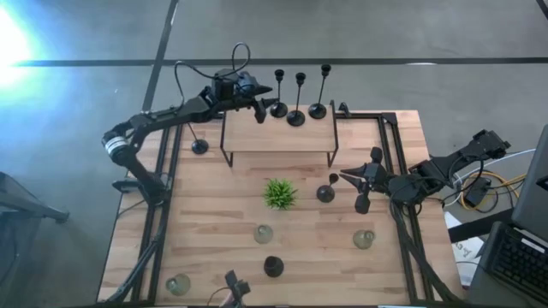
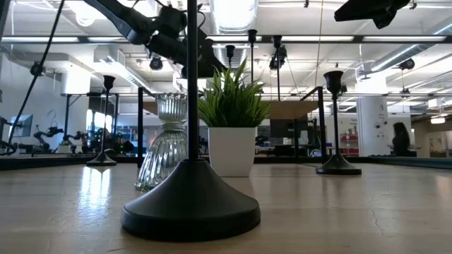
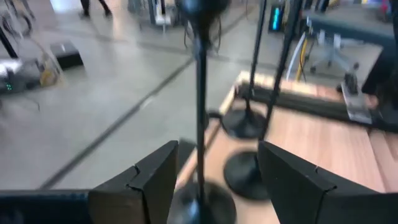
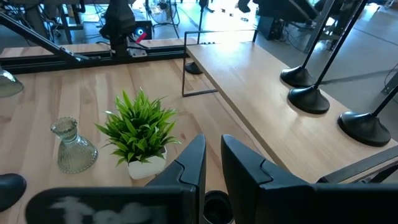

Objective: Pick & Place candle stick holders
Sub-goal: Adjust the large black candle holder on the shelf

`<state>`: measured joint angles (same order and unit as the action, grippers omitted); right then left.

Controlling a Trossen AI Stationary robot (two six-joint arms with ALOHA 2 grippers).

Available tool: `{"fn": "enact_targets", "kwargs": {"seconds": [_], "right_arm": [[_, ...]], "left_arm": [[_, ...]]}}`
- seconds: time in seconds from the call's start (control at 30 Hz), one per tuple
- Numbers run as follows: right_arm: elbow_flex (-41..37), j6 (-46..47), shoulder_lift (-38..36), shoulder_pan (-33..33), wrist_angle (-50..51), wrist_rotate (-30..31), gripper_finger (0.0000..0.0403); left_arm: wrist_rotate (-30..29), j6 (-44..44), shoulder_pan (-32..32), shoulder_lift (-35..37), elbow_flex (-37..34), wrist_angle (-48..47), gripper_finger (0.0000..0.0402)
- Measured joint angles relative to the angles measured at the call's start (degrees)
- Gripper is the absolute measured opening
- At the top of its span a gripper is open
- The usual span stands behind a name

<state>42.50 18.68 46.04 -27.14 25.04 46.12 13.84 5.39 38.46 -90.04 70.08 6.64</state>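
On the wooden table [image 1: 214, 231], three black candle stick holders [image 1: 296, 117] are standing on the raised shelf [image 1: 278, 137]. The left gripper [image 1: 259, 109], jaws apart, is straddling one; the right gripper [image 1: 364, 184], jaws together, is hovering beside the shelf, over the table.

The left arm stretches from the table's left edge toward its far side, elbow bent, the left gripper [image 1: 259, 106] at the far left end with its fingers [image 3: 144, 183] spread apart. The right arm reaches in high from the right edge, the right gripper [image 1: 361, 184] near mid-table, fingers [image 4: 190, 162] nearly together.
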Motion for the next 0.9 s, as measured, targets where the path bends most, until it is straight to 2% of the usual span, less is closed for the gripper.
{"fn": "enact_targets", "kwargs": {"seconds": [0.37, 0.5, 0.77, 0.9], "right_arm": [[-0.5, 0.0, 0.0, 0.0, 0.0, -0.1, 0.0043], [-0.6, 0.0, 0.0, 0.0, 0.0, -0.1, 0.0043], [-0.6, 0.0, 0.0, 0.0, -0.1, -0.1, 0.0043], [-0.6, 0.0, 0.0, 0.0, -0.4, -0.1, 0.0043]], "left_arm": [[-0.4, 2.1, -0.2, 12.0, -0.1, -23.9, 0.0225], [-0.9, 0.6, -1.0, 18.3, -4.4, -25.6, 0.0225], [-1.5, -4.6, -2.9, 33.1, -20.7, -17.7, 0.0225], [0.3, -10.4, -4.1, 37.9, -29.7, -2.0, 0.0225]]}}
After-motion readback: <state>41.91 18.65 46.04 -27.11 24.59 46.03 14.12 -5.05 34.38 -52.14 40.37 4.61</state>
